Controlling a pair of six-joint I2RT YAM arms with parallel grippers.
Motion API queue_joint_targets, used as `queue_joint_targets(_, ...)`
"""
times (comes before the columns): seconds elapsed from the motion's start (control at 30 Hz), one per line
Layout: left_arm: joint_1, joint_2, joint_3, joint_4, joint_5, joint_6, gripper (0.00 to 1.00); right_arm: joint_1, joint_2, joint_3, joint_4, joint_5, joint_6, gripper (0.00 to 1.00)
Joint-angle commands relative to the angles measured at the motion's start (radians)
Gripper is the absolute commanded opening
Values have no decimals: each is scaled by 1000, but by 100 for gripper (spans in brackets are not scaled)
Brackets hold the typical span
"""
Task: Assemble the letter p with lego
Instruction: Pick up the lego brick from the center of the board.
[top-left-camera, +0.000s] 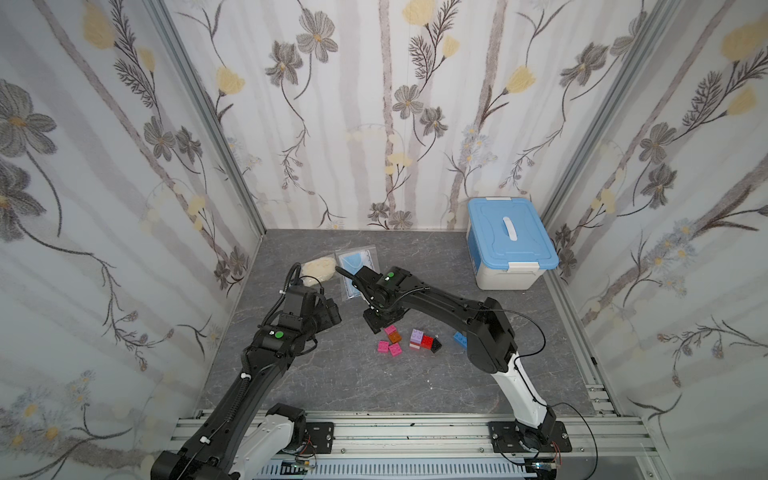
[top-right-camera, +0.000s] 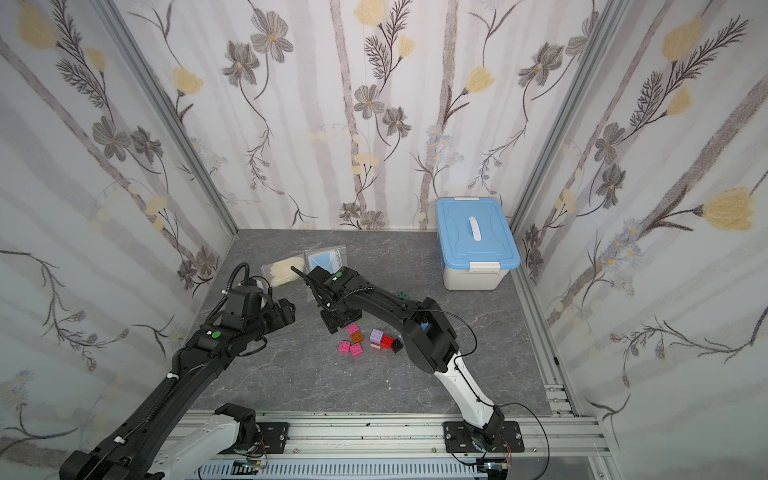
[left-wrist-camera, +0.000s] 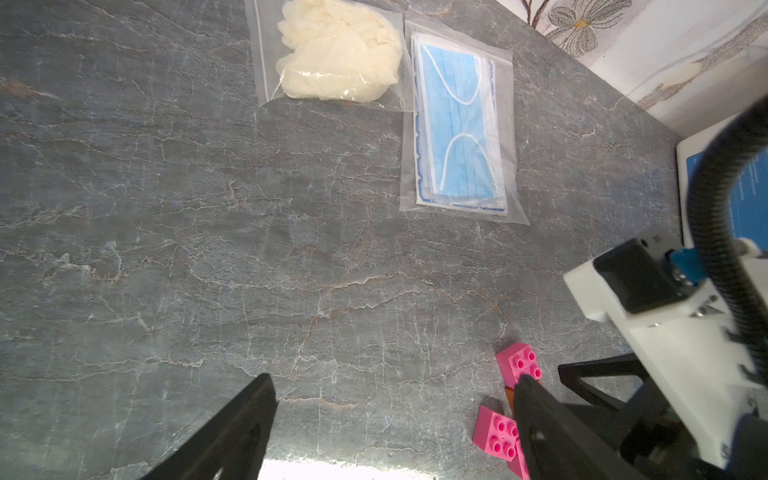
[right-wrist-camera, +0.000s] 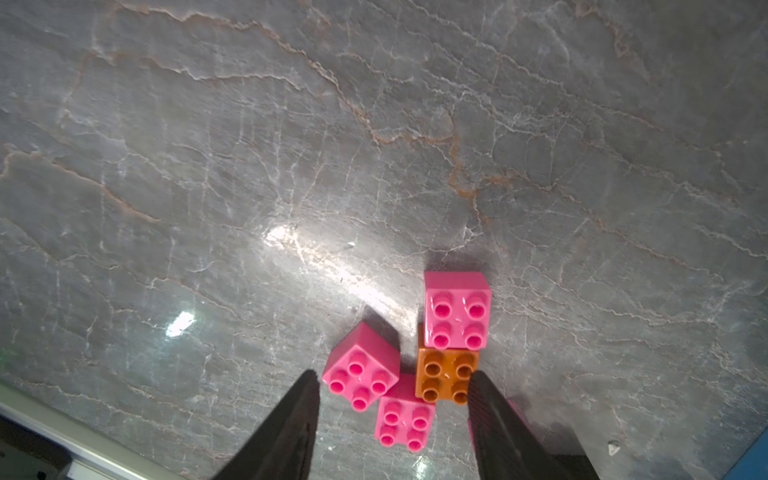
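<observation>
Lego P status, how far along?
Barely begun, no P shape yet. Done: one pink brick looks seated on the orange brick; a lavender brick sits on a cream brick. In hand: right claw open by the pink-orange pair, gripping nothing; left claw open, empty. Left: nearly all joining; red brick, black brick, blue brick unplaced.

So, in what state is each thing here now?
left hand: open, empty.
right hand: open, pink brick between its fingers, not gripped.
box: lid shut.
orange brick: another pink brick stacked partly on it.
lavender brick: stacked on a pale brick.
black brick: loose.
</observation>
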Motion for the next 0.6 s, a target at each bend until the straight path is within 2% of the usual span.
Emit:
queue_joint_targets(0.0,2,-2,-6,23,21,-8,92,-9,19,11,-18,20,26,59)
queue_joint_targets(0.57,2,-4,-17,33,42,1,92,-37,81,9,-16,7,28,54)
